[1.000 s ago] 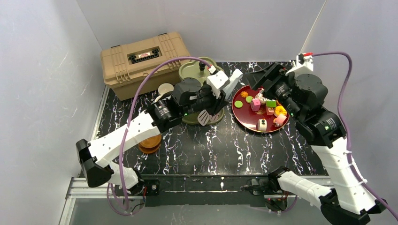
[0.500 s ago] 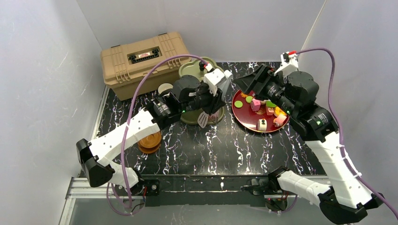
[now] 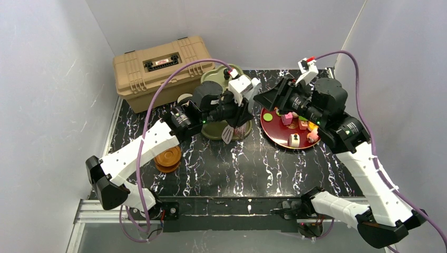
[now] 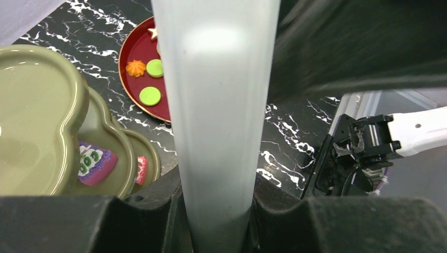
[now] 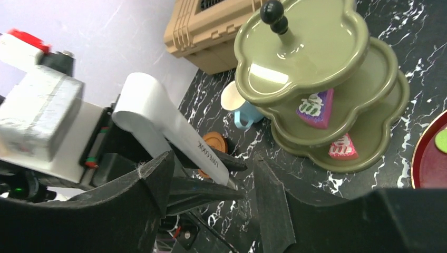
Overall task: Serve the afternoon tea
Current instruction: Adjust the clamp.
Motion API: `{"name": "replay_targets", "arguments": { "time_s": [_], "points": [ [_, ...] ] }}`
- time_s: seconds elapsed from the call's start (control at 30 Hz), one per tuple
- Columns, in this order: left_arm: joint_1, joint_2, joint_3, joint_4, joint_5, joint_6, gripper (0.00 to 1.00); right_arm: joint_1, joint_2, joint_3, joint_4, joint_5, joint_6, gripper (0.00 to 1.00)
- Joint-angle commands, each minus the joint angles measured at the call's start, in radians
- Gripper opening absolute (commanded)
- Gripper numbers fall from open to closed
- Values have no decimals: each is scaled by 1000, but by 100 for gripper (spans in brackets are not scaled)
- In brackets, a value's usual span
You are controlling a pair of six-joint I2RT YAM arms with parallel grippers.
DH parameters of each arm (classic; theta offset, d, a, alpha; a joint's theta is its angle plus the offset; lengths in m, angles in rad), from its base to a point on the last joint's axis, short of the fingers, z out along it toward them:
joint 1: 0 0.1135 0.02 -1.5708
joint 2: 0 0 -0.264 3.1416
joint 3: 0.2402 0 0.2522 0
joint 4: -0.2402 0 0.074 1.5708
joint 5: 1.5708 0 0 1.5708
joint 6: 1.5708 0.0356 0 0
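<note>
**So: utensil handover is the weak point**

Left gripper (image 4: 216, 226) is clamped narrow on the white utensil (image 4: 221, 105).

The stand (image 5: 316, 47) sits just beside it. The purple cake (image 5: 315, 108) is on the middle tier, the pink cake (image 5: 343, 147) on the bottom tier, and the top tier is bare.

Right gripper (image 5: 213, 174) has its fingers part-open beside the utensil. They aren't around it yet, so it isn't gripping.

Red tray (image 3: 278, 136) with more toy cakes (image 3: 295, 139) is far right.

Risks, my read:
- Right closes off-centre and pinches left's fingertips instead of the shaft.
- Left releases before right is seated, so the utensil drops onto the stand and knocks cakes off.
- Both wrists crowd the stand, and a swing could clip the black knob (image 5: 274, 13) and tip it.
</note>
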Motion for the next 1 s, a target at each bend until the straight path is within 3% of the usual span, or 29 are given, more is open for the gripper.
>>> {"name": "replay_targets", "arguments": {
  "time_s": [0.0, 0.3, 0.47, 0.5, 0.53, 0.6, 0.67, 0.77, 0.97],
  "points": [
    [4, 0, 53, -11, 73, -1, 20, 3, 12, -7, 82, -76, -36, 63],
    [5, 32, 87, -33, 110, -4, 19, 4, 36, -60, 146, -63, -8, 44],
    [5, 29, 92, -25, 115, -14, 25, 6, 18, -99, 157, -11, -3, 31],
    [5, 27, 92, -25, 115, -17, 28, 6, 12, -104, 156, 9, -3, 27],
    [5, 25, 92, -25, 114, -20, 38, 6, 5, -108, 152, 25, -5, 23],
    [5, 15, 88, -27, 104, -29, 67, 6, -15, -117, 146, 80, -4, 16],
    [5, -3, 74, -26, 99, -35, 82, 6, -49, -135, 165, 124, 8, 13],
    [5, -35, 37, -19, 104, -37, 87, 6, -79, -155, 190, 194, 43, 11],
    [5, -79, -16, 7, 82, 44, 82, 6, -83, -159, 167, 243, 117, 10]
  ]
}}
